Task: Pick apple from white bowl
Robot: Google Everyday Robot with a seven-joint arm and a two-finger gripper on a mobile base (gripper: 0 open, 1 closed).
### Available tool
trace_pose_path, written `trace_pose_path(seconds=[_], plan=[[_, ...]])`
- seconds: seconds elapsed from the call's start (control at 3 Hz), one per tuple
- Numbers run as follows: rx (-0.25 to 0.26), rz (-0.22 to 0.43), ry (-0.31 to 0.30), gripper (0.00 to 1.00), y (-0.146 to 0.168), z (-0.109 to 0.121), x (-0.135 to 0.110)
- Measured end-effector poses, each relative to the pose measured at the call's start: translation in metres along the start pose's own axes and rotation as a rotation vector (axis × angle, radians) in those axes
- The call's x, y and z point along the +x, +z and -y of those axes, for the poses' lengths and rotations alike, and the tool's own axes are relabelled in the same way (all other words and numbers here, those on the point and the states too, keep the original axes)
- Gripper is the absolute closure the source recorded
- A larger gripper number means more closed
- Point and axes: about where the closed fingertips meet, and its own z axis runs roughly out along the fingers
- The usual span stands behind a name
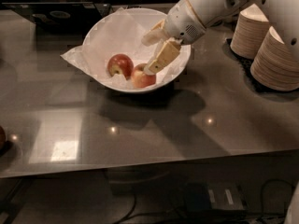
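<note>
End effector [147,55] over the right half of the white bowl [100,31], reaching in from the far right on a white arm [210,3] that slopes down and to the left. Released: its two fingers stand apart, nothing between them. Upper finger, pale, sits above the bowl's inner wall. Lower finger [162,56], tan, slants down to the left; its tip is at the top of the apple [141,78]. Cannot tell whether tip and apple touch.

Apple: lighter pinkish-red with pale patches, lying on the bowl floor, right of centre, on the side toward the near edge. Not lifted. Just to its left a darker red apple [120,65], the two close together, possibly touching.

Bowl stands toward the far edge of the worktop [163,125], about mid-width. Lined with crinkled white paper [74,57]; one corner of the paper sticks out over the left rim, above the worktop.

Far right corner: two stacks of beige paper bowls [278,59], side by side, on a dark mat [240,59]. Well apart from the white bowl; the arm passes in front of their tops.

Near half of the worktop: grey, glossy, bright reflections of lamps, arm's shadow below the bowl.
</note>
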Motion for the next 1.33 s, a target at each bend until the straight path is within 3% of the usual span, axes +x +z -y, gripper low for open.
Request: trace_pose_path(seconds=[0.67, 1.33], plan=[[-0.005, -0.059, 0.030, 0.31, 0.018, 0.005, 0.016], [0.005, -0.161, 0.051, 0.30, 0.037, 0.006, 0.034]])
